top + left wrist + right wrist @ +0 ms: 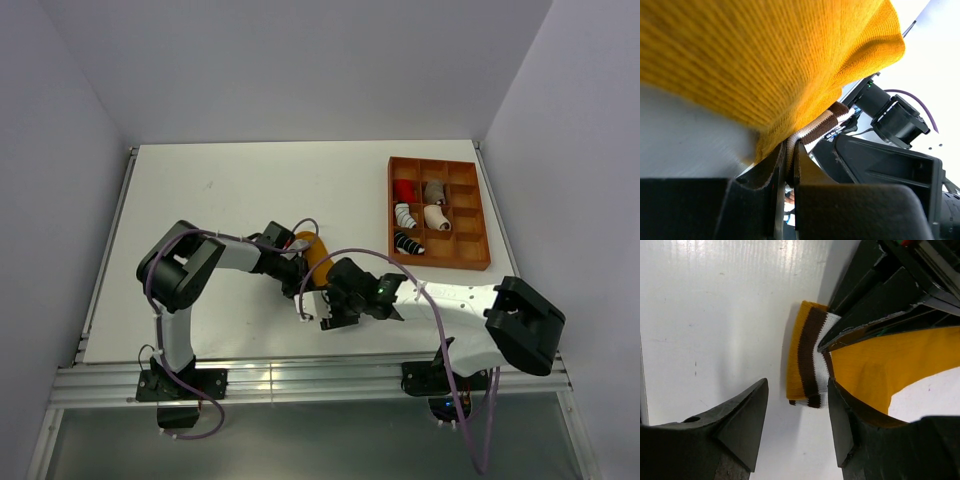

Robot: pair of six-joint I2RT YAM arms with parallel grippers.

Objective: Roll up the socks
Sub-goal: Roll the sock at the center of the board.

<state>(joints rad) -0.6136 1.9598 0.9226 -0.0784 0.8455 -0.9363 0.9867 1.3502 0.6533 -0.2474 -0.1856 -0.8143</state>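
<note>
The mustard sock (318,255) is found on the white counter (220,190), just below the middle of the overhead frame, between the two arms. Its brown-and-white cuff is pinched by the left pincer (790,150), whose fingers are pressed together on the fabric. The right pincer (798,385) is spread, and the cuff's end is seen between its fingers at the centre of that frame. A black-and-white striped sock (408,243) is seen in the lower left compartment of the brown tray (440,264), at the upper right.
</note>
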